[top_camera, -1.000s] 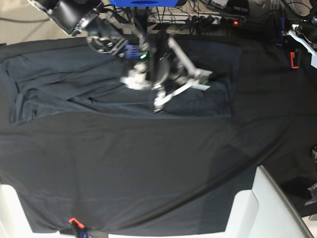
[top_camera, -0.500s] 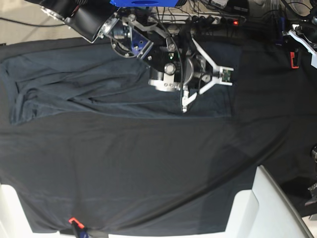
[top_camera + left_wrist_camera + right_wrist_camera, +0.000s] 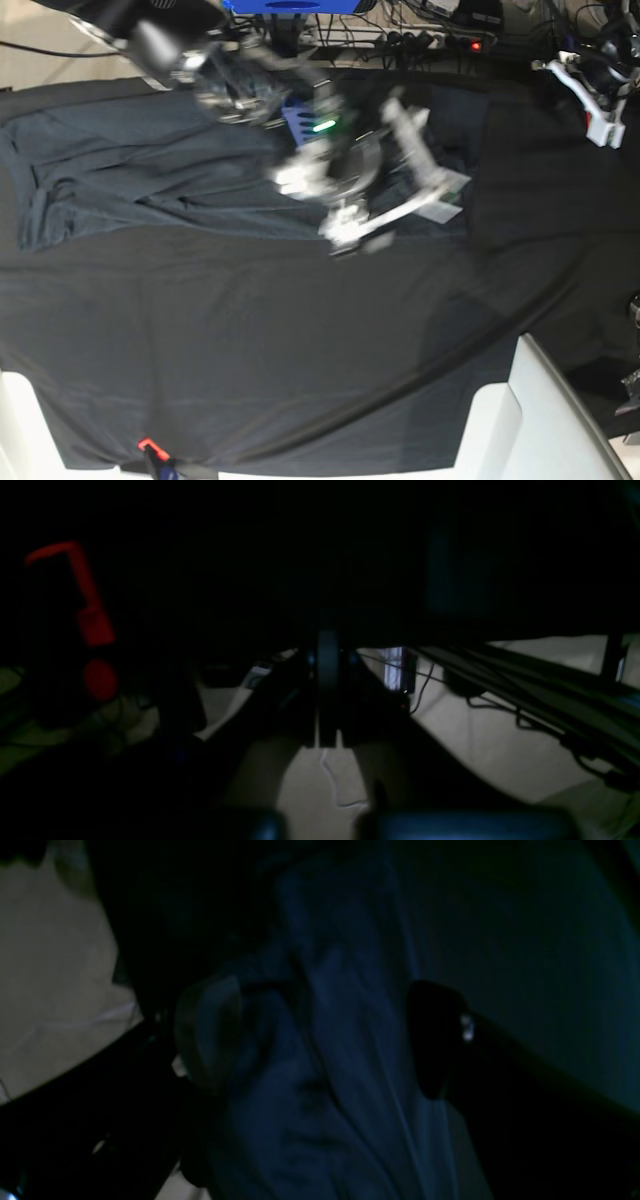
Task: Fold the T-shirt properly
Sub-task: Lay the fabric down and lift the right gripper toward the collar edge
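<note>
Base view, L→R: T-shirt (image 3: 150,170) lies flat on the black cloth (image 3: 300,340) across the upper-left part of the table, crumpled folds at its left end, its right end running under the arm. Right arm comes in from top-left, motion-blurred. Right gripper (image 3: 395,170) sits over the shirt's right end at centre, white fingers (image 3: 415,150) look spread apart; too smeared to say if it touches fabric. A white corner (image 3: 540,420) shows at bottom right, a small red clip (image 3: 147,444) at the cloth's bottom edge. Left gripper (image 3: 590,95) is at far top-right by the table edge, well apart from the shirt, only partly in frame.

Right wrist cam: very dark. Jaws released, two pads (image 3: 210,1030) stand wide with bluish shirt folds (image 3: 340,1040) between them, not pinched. Pale floor (image 3: 55,965) at left.

Left wrist cam: nearly black. Red clamp (image 3: 85,605) at left, cables (image 3: 525,700) and pale floor (image 3: 500,740) at right. Claw itself not readable here, can't tell if clenched or released; nothing visibly held.
</note>
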`<action>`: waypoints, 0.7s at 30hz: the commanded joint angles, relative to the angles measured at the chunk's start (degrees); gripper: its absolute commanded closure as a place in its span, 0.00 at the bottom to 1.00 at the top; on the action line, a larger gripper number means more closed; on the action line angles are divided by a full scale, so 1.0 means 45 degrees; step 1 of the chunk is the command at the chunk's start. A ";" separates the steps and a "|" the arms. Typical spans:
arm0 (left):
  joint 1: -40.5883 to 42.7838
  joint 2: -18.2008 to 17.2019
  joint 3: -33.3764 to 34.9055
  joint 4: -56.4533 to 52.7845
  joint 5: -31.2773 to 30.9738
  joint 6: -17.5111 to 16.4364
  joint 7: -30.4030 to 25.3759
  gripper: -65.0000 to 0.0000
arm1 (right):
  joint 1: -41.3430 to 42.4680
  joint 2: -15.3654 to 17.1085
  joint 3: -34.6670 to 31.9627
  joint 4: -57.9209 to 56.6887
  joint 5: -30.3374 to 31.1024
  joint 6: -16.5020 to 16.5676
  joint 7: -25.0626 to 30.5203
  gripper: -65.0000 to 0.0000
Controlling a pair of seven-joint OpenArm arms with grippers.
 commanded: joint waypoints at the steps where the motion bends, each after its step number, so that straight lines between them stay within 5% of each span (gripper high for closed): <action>1: 0.0030 -0.0110 0.0132 0.0544 -0.0341 -0.0124 -0.0260 0.76 | -0.0172 0.0148 0.0619 0.0326 -0.0072 -0.0069 0.0079 0.25; 7: 0.0030 0.0203 0.0464 0.0915 -0.3643 -0.0124 -0.0241 0.01 | -0.1969 0.1144 0.3608 0.0580 -0.0052 -0.0030 0.0158 0.25; 10: -0.0537 0.0086 0.1265 0.0387 -0.4620 -0.0124 -0.0260 0.00 | -0.2868 0.1730 0.4058 0.0580 -0.0052 -0.0030 0.0978 0.25; 21: -0.3506 0.0515 0.2106 -0.4419 -0.1807 -0.0124 -0.0358 0.00 | -0.4470 0.2218 0.4253 0.0482 -0.0072 -0.0030 0.2053 0.25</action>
